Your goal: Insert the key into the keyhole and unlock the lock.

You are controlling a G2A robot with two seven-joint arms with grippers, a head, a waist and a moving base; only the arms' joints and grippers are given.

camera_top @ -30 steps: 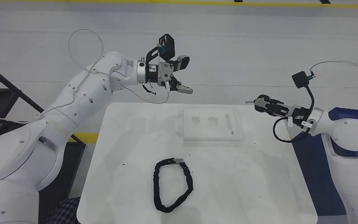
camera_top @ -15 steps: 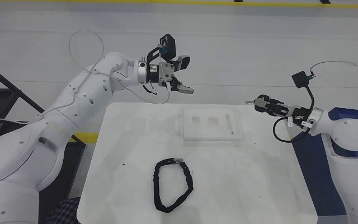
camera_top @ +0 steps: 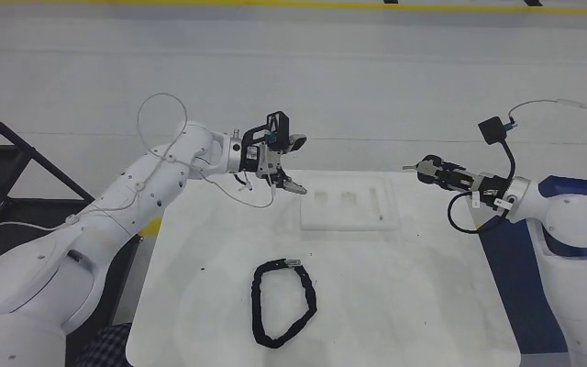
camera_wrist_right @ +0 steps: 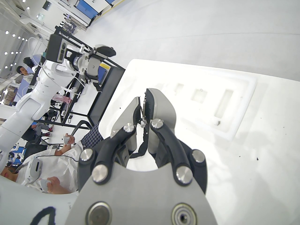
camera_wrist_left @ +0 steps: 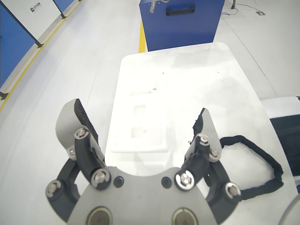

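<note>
A black fabric-covered chain lock [camera_top: 283, 303] lies looped on the white table [camera_top: 413, 303], near its front; its metal end [camera_top: 292, 264] faces the back. My left gripper [camera_top: 297, 166] hangs open and empty over the table's back left edge, with the lock [camera_wrist_left: 260, 158] off to one side of its fingers [camera_wrist_left: 82, 118]. My right gripper [camera_top: 424, 169] hovers near the table's back right corner, shut on a small metal key [camera_top: 407, 167] that points toward the table. In the right wrist view the key [camera_wrist_right: 142, 118] is a thin sliver between the closed pads.
A white foam tray [camera_top: 348, 202] with three shallow recesses sits at the back middle of the table, also the tray [camera_wrist_left: 138, 147] just ahead of my left gripper. A blue cabinet [camera_wrist_left: 180, 22] stands beyond the table's right end.
My left arm has swung down and forward, bringing its open gripper from above the floor to the table's back left edge. The right arm and key have stayed put.
</note>
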